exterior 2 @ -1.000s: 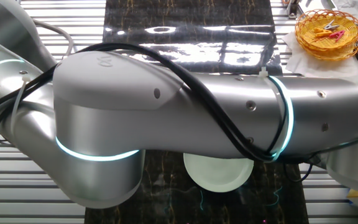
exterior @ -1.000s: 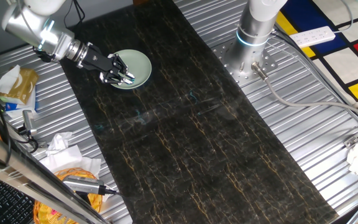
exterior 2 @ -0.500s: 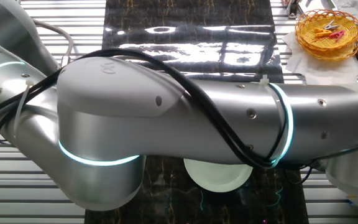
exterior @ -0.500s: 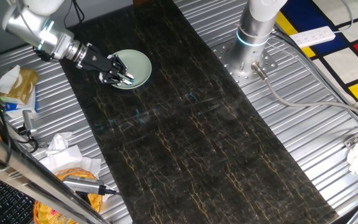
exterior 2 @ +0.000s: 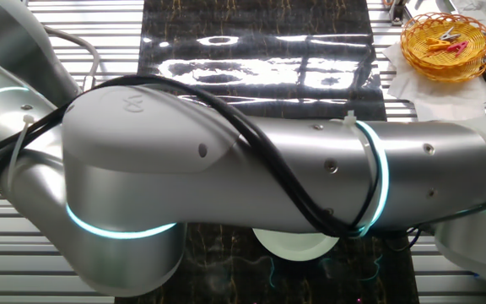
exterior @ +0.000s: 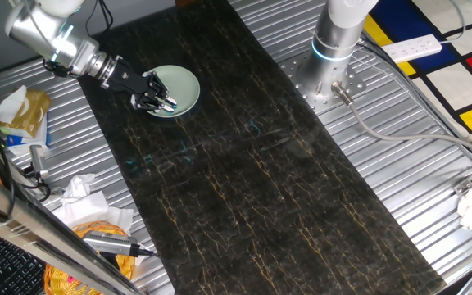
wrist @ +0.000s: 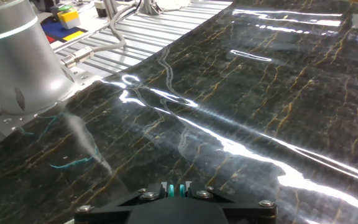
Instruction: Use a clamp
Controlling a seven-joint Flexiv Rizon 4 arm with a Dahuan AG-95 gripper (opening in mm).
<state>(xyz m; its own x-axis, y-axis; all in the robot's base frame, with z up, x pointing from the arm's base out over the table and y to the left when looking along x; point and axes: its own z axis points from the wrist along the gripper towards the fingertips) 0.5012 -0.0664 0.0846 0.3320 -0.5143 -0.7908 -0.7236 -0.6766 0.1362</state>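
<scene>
Tiny teal pads sit on the black fingers at the bottom edge of the hand view. My gripper (wrist: 177, 191) is nearly shut and empty. In one fixed view the gripper (exterior: 159, 99) hangs over the left rim of the round pale green plate (exterior: 183, 84), and a speck of teal shows at its tips. The hand view looks out over the dark marble sheet (wrist: 241, 112), and the plate is out of its sight. In the other fixed view the silver arm (exterior 2: 251, 186) covers the gripper, and only the plate's edge (exterior 2: 298, 246) peeks out below it.
The arm's base (exterior: 334, 49) stands at the back right of the marble sheet (exterior: 252, 172). A wicker basket (exterior 2: 445, 40) with small items sits at a corner. Crumpled paper and bags (exterior: 23, 115) lie left of the sheet. Ribbed metal table (exterior: 433, 188) surrounds it.
The arm has shifted slightly, most visibly in the other fixed view. The gripper stays over the plate's left rim with barely any displacement.
</scene>
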